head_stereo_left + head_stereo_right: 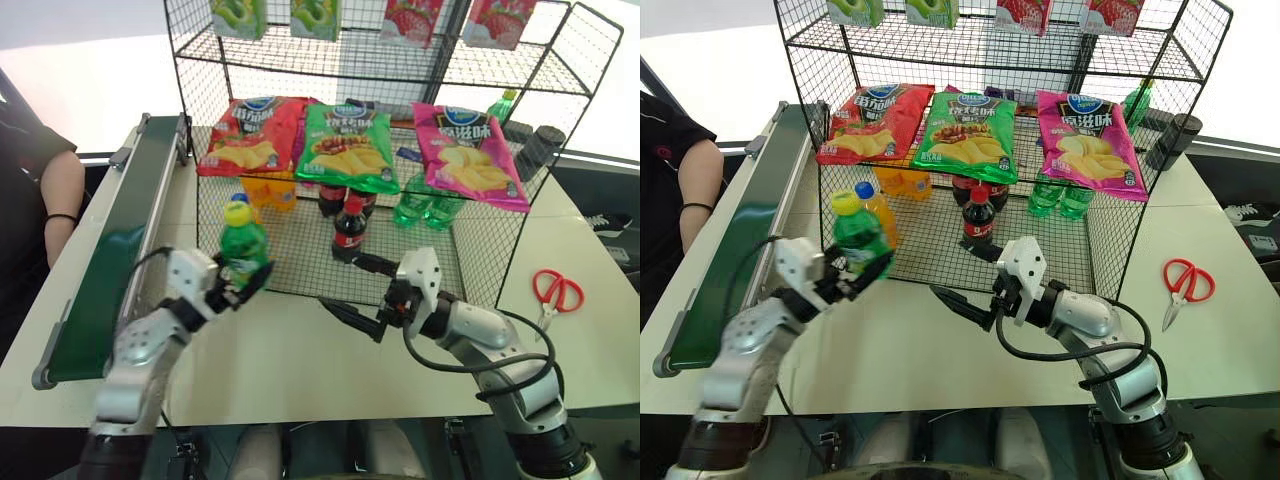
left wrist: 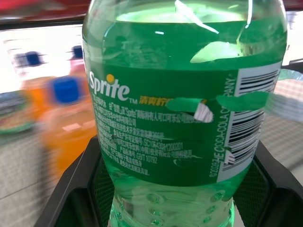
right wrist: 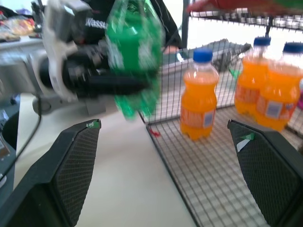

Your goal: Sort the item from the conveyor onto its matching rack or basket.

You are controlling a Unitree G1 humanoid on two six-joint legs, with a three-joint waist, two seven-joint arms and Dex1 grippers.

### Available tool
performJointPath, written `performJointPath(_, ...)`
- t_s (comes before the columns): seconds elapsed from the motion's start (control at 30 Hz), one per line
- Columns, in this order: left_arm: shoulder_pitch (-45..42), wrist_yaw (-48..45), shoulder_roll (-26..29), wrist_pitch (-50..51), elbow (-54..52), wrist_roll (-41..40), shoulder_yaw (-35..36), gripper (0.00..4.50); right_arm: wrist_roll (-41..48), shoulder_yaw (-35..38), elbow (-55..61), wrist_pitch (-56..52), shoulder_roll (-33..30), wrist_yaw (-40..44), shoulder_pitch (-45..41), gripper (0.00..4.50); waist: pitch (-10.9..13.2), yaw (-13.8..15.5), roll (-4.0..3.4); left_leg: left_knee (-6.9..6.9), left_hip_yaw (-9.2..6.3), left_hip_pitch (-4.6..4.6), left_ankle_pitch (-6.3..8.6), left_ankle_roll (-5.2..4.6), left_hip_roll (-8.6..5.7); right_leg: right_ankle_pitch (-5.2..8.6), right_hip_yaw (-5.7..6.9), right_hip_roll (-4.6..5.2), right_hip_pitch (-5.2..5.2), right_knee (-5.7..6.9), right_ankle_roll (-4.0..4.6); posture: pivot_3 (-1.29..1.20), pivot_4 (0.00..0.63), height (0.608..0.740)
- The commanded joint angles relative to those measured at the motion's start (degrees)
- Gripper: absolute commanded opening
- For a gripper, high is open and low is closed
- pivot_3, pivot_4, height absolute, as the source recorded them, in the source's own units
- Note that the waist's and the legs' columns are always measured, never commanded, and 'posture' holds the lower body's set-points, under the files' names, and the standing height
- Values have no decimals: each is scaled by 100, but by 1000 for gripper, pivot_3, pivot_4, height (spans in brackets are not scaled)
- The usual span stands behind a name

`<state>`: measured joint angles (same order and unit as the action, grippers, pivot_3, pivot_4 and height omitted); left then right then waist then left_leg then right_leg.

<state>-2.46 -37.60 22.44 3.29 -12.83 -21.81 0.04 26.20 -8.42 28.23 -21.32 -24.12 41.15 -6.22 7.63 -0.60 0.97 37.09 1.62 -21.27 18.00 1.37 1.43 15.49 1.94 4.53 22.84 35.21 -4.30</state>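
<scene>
- The green Sprite bottle [image 1: 243, 247], capped in yellow, is held upright above the table [image 1: 290, 370], off the conveyor [image 1: 115, 260], just in front of the front left corner of the black wire rack [image 1: 400, 120].
- The left gripper [image 1: 252, 281] is clamped on the bottle's lower body, its two black fingers pressed against either side.
- The right gripper [image 1: 352, 293] is held over the table near the rack's front edge, its fingers spread wide apart with nothing between them.
- Orange drink bottles [image 3: 200, 102] with blue caps are seen on the rack's bottom tier, near its left side.
- A cola bottle [image 1: 347, 230] is set on the bottom tier near the front edge.
- Red-handled scissors [image 1: 555, 295] are laid near the table's right edge.
</scene>
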Motion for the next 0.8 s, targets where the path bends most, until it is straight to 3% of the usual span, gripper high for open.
performJointPath(0.03,-342,-355,-166,-344,236,114,-341,2735,127,50,273,-42,53,-90,-25,4500,0,-5,0,0,0,-1,0,0,-1,-1,1,-3,1,0,-2,0,150,740)
performJointPath(0.37,-960,-1151,-554,-898,1107,275,-849,2735,147,24,383,-65,201,-315,214,4500,1,7,-2,16,-4,0,0,-5,4,-4,5,-43,-7,7,-10,0,150,740)
performJointPath(0.8,-1170,-1643,-606,-955,1269,327,-991,2735,93,-78,138,-127,218,-262,-21,4500,1,7,-2,25,-15,4,0,-6,35,-7,1,-94,-11,10,-15,0,150,740)
